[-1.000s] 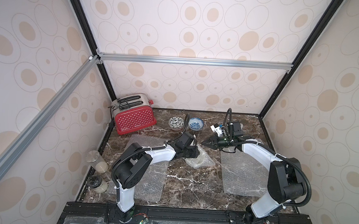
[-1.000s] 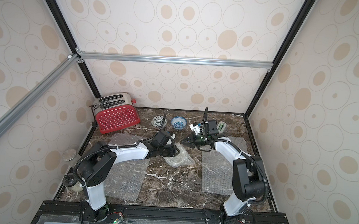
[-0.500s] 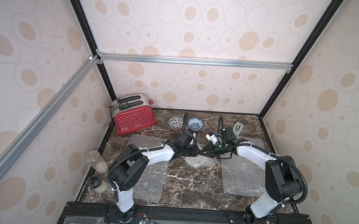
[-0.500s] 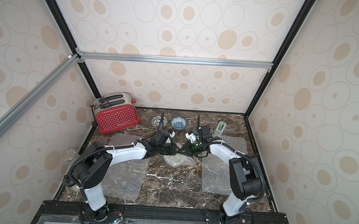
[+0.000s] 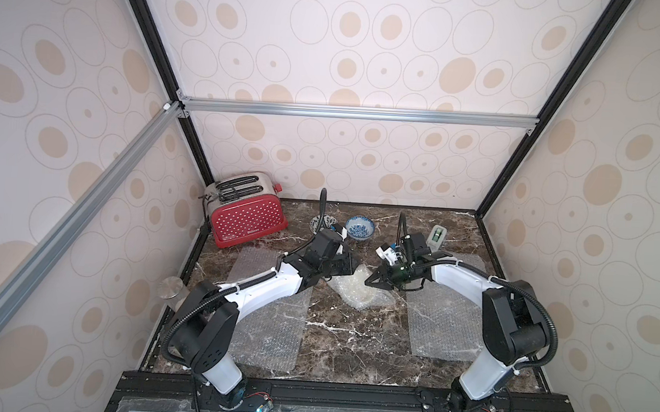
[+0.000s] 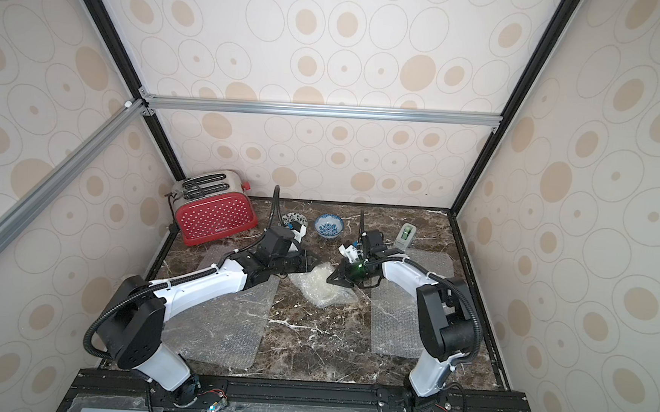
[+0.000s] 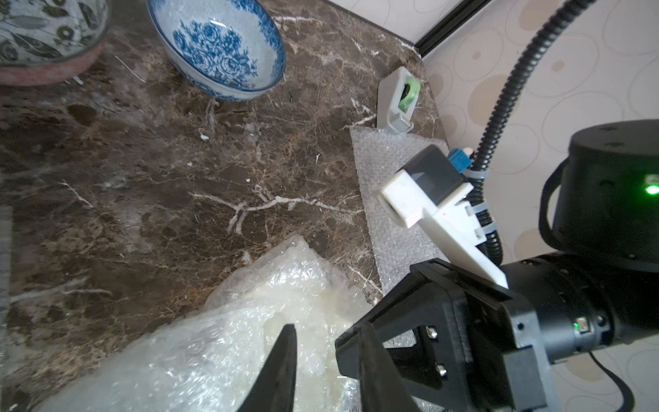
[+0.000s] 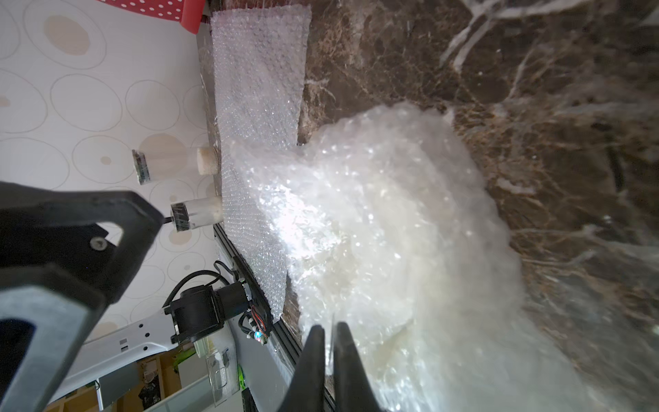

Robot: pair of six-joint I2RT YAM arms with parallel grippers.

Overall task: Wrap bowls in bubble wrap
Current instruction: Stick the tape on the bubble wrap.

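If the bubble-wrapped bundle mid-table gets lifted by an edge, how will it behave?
Likely floppy: the bundle lies crumpled, corners loose, so it may unfold. A pale lump inside, probably a bowl, could sag or slip out.

Left arm (image 5: 260, 289) stretched forward and inward from its base, forearm low; left gripper (image 5: 350, 270) points toward centre, fingers (image 7: 281, 364) standing somewhat apart. Right arm (image 5: 461, 279) mirrors it, elbow raised, forearm sloping down and inward; right gripper (image 5: 367, 283) tipped downward, its fingers (image 8: 313, 356) pressed almost together. In both top views, the gripper tips face each other, near but apart.
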